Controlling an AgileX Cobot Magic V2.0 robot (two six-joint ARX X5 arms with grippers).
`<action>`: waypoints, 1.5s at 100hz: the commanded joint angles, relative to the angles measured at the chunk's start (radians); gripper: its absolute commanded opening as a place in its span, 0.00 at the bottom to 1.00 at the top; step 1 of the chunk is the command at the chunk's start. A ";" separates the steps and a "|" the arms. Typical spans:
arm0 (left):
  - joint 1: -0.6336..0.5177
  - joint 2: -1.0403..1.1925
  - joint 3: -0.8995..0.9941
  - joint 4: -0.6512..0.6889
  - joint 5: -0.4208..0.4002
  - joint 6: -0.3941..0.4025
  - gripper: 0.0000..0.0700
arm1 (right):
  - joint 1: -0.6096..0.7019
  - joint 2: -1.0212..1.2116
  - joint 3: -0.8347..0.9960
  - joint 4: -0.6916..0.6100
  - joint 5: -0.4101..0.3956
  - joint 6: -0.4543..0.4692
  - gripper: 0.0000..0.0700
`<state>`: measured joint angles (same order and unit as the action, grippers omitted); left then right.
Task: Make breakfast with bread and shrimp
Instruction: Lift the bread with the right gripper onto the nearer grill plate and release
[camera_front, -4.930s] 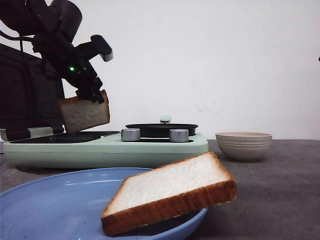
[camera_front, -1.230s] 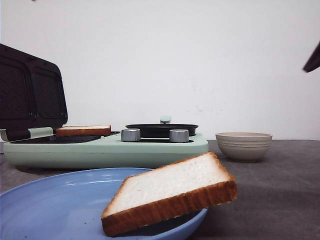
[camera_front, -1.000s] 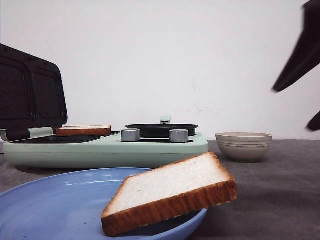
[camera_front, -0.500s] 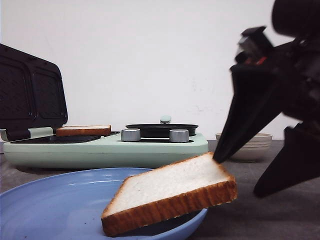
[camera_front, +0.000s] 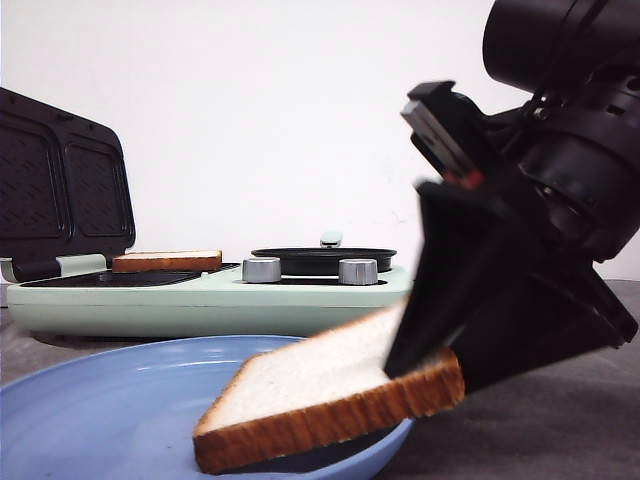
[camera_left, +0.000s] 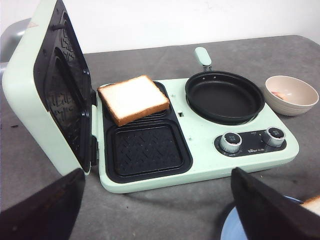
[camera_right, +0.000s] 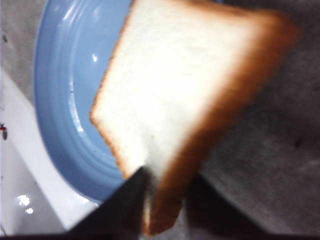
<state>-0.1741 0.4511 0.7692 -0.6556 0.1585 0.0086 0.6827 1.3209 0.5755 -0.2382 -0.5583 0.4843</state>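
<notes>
Left claw (camera_left: 157, 210): you are holding it spread above the desk (camera_left: 150, 210), gripping nothing. One slice (camera_left: 133, 98) is lying flat on the rear plate of the grill (camera_left: 145, 150), lid open. Pan (camera_left: 225, 96) and bowl (camera_left: 291, 94) are sitting further right. Right claw (camera_front: 425, 365): you are pinching the second slice (camera_front: 320, 395) at its corner, over the blue plate (camera_front: 90, 410).

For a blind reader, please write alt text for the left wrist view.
A slice of bread lies on one ribbed plate of an open mint-green breakfast maker, beside its empty black pan. A beige bowl stands next to the machine.
</notes>
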 joint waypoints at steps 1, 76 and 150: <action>0.000 0.002 0.007 0.006 -0.003 0.006 0.72 | 0.010 0.011 0.010 0.006 0.009 0.012 0.00; 0.000 -0.001 0.007 -0.005 -0.054 0.058 0.73 | 0.001 -0.083 0.195 0.153 0.000 0.061 0.00; 0.000 -0.125 -0.069 -0.070 -0.111 0.055 0.74 | 0.023 0.442 0.806 0.134 -0.044 0.055 0.00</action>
<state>-0.1741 0.3271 0.6914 -0.7357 0.0505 0.0605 0.6922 1.7020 1.3308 -0.1150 -0.5995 0.5468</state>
